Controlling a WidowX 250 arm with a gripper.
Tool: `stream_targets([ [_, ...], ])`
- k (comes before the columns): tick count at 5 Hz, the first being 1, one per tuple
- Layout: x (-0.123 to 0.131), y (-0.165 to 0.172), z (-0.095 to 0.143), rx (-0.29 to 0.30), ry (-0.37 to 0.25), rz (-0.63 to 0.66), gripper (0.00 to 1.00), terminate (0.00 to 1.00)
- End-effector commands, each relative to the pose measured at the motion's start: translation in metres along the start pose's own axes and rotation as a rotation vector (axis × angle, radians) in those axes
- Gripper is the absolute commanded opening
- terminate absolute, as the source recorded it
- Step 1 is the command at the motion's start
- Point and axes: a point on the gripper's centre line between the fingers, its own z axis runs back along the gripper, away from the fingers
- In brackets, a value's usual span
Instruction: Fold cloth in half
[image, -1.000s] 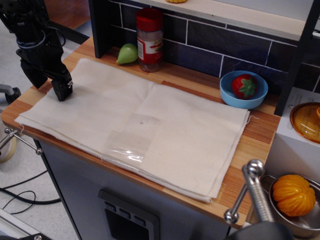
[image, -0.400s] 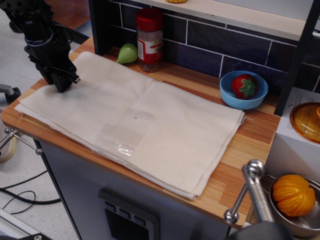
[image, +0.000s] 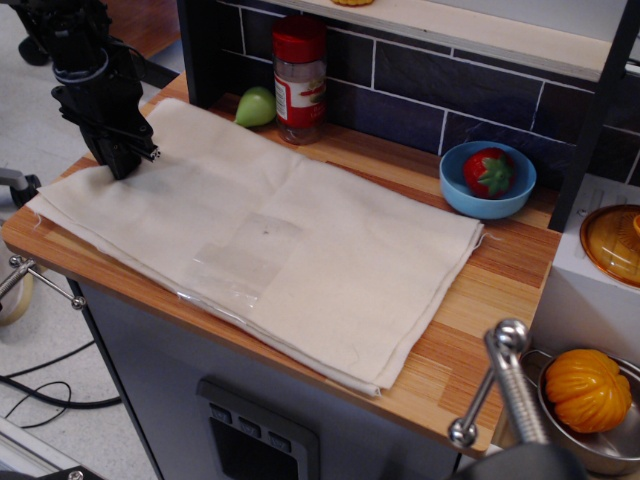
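Note:
The cloth (image: 330, 270) is a large cream sheet lying flat across the wooden counter (image: 470, 345), with a crease down its middle and a clear shiny tape patch (image: 235, 265) near the front. It appears doubled, with layered edges at the front right. My black gripper (image: 126, 164) stands at the cloth's far left edge, tips down on the fabric, and appears shut on it. The tips are dark and partly hidden by the gripper body.
A red-capped spice jar (image: 299, 80) and a green pear (image: 256, 106) stand behind the cloth against the tiled wall. A blue bowl (image: 520, 195) holding a strawberry (image: 487, 172) sits at the back right. A metal handle (image: 500, 390) and an orange fruit (image: 587, 388) are at the front right.
The gripper has moved back and slightly left, and the whole cloth has slid left with it, so more bare counter shows at the right.

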Motion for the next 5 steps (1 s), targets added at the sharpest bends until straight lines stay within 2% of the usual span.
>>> stream_targets([
  [1,0.009,-0.027,0.063,-0.161,-0.001,-0.003,0.00,0.00],
  [2,0.015,-0.051,0.085,-0.206,-0.061,-0.002,0.00,0.00],
  [3,0.019,-0.077,0.098,-0.227,-0.107,0.012,0.00,0.00],
  [4,0.018,-0.108,0.106,-0.238,-0.121,0.027,0.00,0.00],
  [5,0.020,-0.150,0.115,-0.253,-0.103,0.048,0.00,0.00],
])
